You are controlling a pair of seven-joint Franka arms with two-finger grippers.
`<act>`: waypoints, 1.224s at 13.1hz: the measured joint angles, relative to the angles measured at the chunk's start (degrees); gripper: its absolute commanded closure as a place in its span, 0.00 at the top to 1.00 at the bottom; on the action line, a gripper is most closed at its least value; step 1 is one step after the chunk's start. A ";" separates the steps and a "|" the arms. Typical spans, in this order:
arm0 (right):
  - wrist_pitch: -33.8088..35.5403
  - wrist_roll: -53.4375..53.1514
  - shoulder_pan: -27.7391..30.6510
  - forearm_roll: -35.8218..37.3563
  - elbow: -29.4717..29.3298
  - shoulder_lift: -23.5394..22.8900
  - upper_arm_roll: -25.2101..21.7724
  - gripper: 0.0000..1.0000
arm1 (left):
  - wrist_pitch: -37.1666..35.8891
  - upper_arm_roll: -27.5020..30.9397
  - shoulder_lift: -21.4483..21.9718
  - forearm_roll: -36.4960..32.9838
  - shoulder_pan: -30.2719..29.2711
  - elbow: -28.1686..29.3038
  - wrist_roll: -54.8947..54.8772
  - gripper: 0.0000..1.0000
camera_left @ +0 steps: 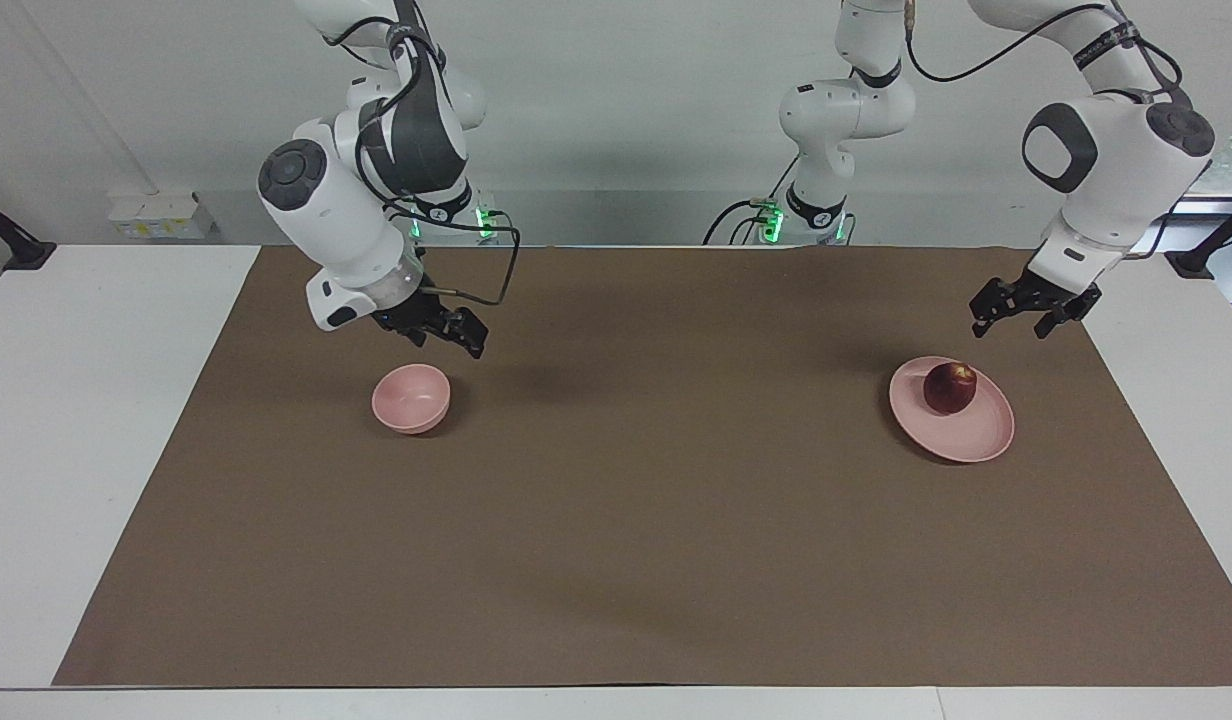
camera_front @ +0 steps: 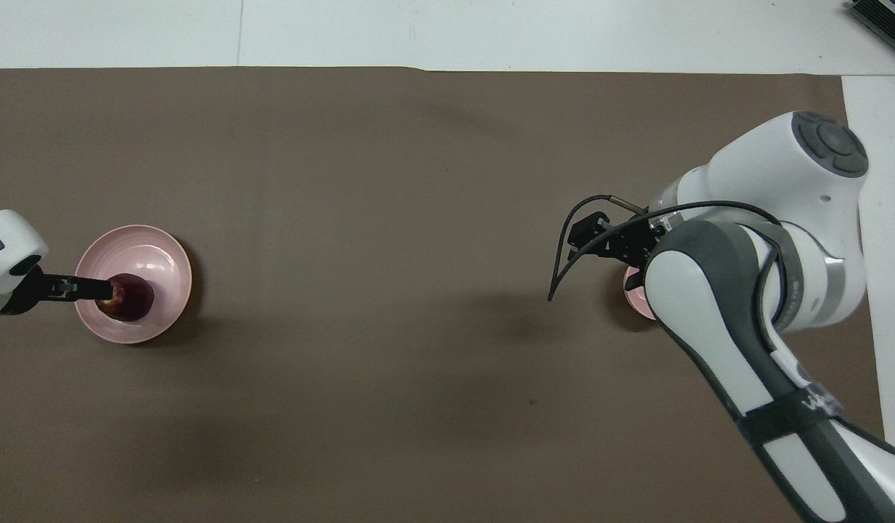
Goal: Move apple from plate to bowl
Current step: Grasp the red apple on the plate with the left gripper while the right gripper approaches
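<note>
The dark red apple (camera_left: pixel 950 387) (camera_front: pixel 133 297) lies on the flat pink plate (camera_left: pixel 976 435) (camera_front: pixel 153 254) toward the left arm's end of the table. My left gripper (camera_left: pixel 1016 322) (camera_front: pixel 84 289) hangs open in the air over the plate's left rim in the overhead view, clear of the apple. The small deep pink bowl (camera_left: pixel 411 397) (camera_front: pixel 634 298) stands toward the right arm's end and has nothing in it; in the overhead view the right arm hides most of it. My right gripper (camera_left: pixel 446 338) (camera_front: pixel 591 236) hovers open high above the table, beside the bowl toward the table's middle.
A brown mat (camera_left: pixel 656 480) covers most of the white table (camera_left: pixel 86 420). A black cable (camera_left: pixel 496 270) loops out from the right gripper. A small white box (camera_left: pixel 161 215) sits by the wall past the right arm's end.
</note>
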State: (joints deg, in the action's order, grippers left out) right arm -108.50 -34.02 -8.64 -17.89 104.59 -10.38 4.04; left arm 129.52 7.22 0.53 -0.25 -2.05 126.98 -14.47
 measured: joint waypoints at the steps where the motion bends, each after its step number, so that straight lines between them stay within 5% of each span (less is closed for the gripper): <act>1: -1.29 -2.47 -1.04 -0.76 0.05 -0.90 0.01 1.00 | 2.65 -0.05 -0.88 0.03 0.05 1.19 0.09 1.00; 4: -5.30 -7.92 -3.98 -4.87 0.23 -3.73 0.02 1.00 | 9.40 -0.53 -1.84 0.22 0.39 4.84 2.73 1.00; 5: -6.59 -9.58 -4.79 -6.36 0.27 -4.67 0.03 1.00 | 10.27 -0.67 -1.92 0.22 0.52 5.18 3.51 0.91; 6: -7.73 -11.00 -5.41 -7.62 0.29 -5.53 0.02 1.00 | 10.51 -0.70 -1.93 0.22 0.68 5.20 3.96 0.59; 7: -8.94 -11.96 -6.06 -9.64 0.32 -6.42 0.01 1.00 | 10.69 -0.69 -1.93 0.22 0.81 5.20 4.20 0.11; 8: -10.34 -12.76 -6.87 -12.29 0.33 -7.44 0.02 1.00 | 10.81 -0.69 -1.93 0.22 0.88 5.19 4.34 0.00; 13: -14.70 -16.99 -10.83 -19.80 0.09 -9.02 0.04 1.00 | 10.07 -0.73 -1.43 0.24 1.14 3.79 4.39 0.00; 16: -16.61 -19.14 -12.91 -25.39 -0.89 -9.01 0.04 1.00 | 3.63 -1.14 -0.37 3.78 1.91 -1.19 4.48 0.00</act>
State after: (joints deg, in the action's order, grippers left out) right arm -125.11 -53.16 -21.55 -43.28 103.70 -19.39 4.08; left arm 133.16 6.08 0.16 3.53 -0.14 125.79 -10.00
